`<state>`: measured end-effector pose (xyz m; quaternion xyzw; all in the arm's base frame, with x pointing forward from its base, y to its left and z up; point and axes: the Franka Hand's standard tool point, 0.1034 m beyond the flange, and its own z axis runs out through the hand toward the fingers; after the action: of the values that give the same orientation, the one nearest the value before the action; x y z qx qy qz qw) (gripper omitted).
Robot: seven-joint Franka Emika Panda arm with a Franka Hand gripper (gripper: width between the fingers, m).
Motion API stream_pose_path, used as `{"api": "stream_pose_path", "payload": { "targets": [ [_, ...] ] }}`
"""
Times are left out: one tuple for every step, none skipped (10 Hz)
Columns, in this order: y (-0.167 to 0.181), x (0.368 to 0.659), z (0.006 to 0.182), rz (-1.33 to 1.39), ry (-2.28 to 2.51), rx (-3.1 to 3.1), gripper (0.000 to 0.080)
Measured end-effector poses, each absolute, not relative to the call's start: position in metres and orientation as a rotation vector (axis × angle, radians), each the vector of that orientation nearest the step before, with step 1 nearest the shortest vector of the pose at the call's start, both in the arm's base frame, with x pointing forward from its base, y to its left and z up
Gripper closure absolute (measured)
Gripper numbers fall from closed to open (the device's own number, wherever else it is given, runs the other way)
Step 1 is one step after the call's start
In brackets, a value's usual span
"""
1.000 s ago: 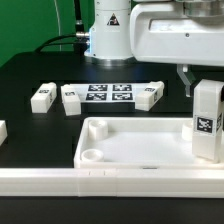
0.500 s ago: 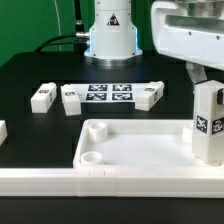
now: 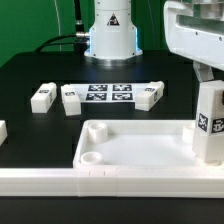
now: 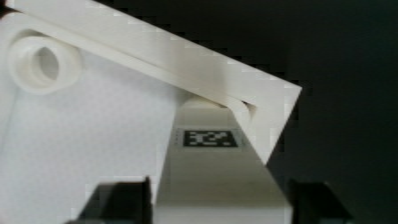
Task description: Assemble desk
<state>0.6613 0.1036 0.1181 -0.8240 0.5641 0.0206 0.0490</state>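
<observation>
The white tray-like tabletop (image 3: 130,126) lies at the front of the black table. A white square leg (image 3: 211,125) with a tag stands upright in its corner at the exterior view's right. My gripper (image 3: 208,80) hangs over that leg's top. In the wrist view, my gripper (image 4: 219,205) has a dark finger on each side of the leg (image 4: 214,170), closed against it. The tabletop (image 4: 89,130) and a round corner socket (image 4: 39,62) lie below. Three loose legs lie behind the tabletop (image 3: 42,97), (image 3: 71,100), (image 3: 150,95).
The marker board (image 3: 108,95) lies between two of the loose legs. The long white rail (image 3: 100,182) runs along the front. The arm's base (image 3: 110,35) stands at the back. A small white piece (image 3: 2,133) shows at the exterior view's left edge.
My gripper has shifted toward the exterior view's right, and the upright leg has shifted slightly the same way. The loose legs have not moved, but the tabletop has shifted slightly toward the front.
</observation>
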Motion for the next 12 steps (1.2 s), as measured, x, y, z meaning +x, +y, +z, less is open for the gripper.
{"api": "stream_pose_path", "payload": {
  "targets": [
    [0.1044, 0.6578, 0.1188, 0.106, 1.640, -2.584, 0.0292],
    [0.1054, 0.6596, 0.1202, 0.110, 1.584, -2.619, 0.0292],
    [0.1053, 0.6598, 0.1198, 0.103, 1.480, -2.675, 0.0180],
    [0.1053, 0.6598, 0.1197, 0.097, 1.360, -2.735, 0.0159],
    [0.1053, 0.6597, 0.1196, 0.094, 1.282, -2.771, 0.0159],
    [0.1053, 0.6597, 0.1195, 0.088, 1.163, -2.820, 0.0151],
    [0.1052, 0.6596, 0.1194, 0.082, 1.068, -2.860, 0.0151],
    [0.1050, 0.6588, 0.1190, 0.062, 0.863, -2.953, 0.0150],
    [0.1061, 0.6586, 0.1192, 0.052, 0.721, -3.003, 0.0150],
    [0.1060, 0.6588, 0.1193, 0.040, 0.532, -3.051, 0.0150],
    [0.1061, 0.6592, 0.1194, 0.034, 0.393, -3.070, 0.0150],
    [0.1063, 0.6595, 0.1195, 0.029, 0.284, -3.082, 0.0150]
  ]
}}
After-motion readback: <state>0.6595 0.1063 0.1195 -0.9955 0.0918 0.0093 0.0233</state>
